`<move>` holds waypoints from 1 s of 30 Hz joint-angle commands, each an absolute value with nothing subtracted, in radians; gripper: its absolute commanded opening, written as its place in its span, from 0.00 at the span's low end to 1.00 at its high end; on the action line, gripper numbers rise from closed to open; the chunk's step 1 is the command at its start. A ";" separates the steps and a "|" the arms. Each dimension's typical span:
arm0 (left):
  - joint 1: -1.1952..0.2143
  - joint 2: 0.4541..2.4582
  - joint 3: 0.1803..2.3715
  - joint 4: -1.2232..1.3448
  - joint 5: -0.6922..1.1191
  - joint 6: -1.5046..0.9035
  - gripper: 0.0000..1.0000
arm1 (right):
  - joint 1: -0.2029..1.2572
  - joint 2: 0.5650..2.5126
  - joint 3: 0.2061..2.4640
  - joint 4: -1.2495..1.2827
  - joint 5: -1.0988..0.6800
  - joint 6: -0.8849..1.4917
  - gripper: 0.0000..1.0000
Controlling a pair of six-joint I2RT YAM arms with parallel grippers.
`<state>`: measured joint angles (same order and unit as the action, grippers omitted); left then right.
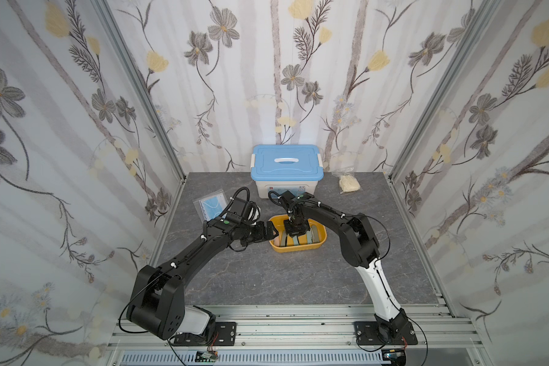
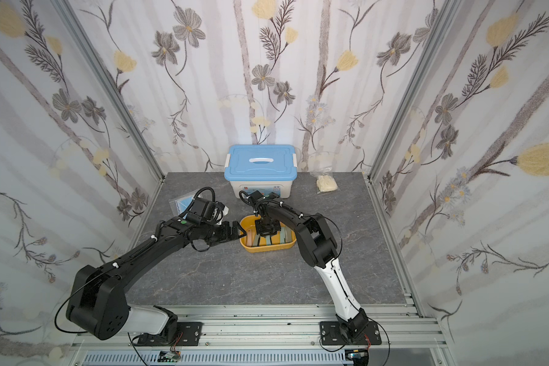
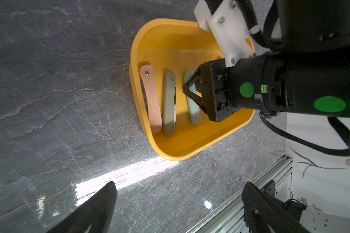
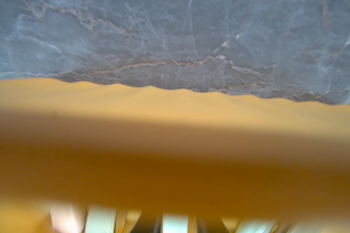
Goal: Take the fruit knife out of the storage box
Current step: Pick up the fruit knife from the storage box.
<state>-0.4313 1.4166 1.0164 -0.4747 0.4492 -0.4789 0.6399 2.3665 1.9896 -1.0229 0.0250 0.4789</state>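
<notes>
My left jaws stand wide, fingers (image 3: pixel 97 207) at the lower frame edge over the grey surface (image 3: pixel 49 100), near the storage box (image 3: pixel 170 40). Inside it my right jaws reach down, narrow, one finger (image 3: pixel 190 88) across the pale green fruit knife (image 3: pixel 194 114); whether they grip it I cannot tell. A pink knife (image 3: pixel 151 98) and an olive knife (image 3: pixel 168 100) lie beside it. Beyond, at the centre of a top view, stands the blue-lidded box (image 1: pixel 286 164).
</notes>
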 commanded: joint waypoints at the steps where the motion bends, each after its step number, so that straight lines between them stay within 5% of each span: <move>1: -0.431 1.420 1.019 -0.460 0.457 -0.481 1.00 | 0.632 2.363 1.985 -1.091 0.012 0.492 0.20; 30: -0.463 1.603 1.201 -0.400 0.505 -0.492 1.00 | 0.533 2.184 2.057 -1.148 0.007 0.464 0.21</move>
<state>-0.4534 1.5772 1.1664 -0.4225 0.4938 -0.4828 0.5404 2.2105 2.0457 -1.1023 -0.0013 0.4774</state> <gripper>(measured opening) 0.997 0.264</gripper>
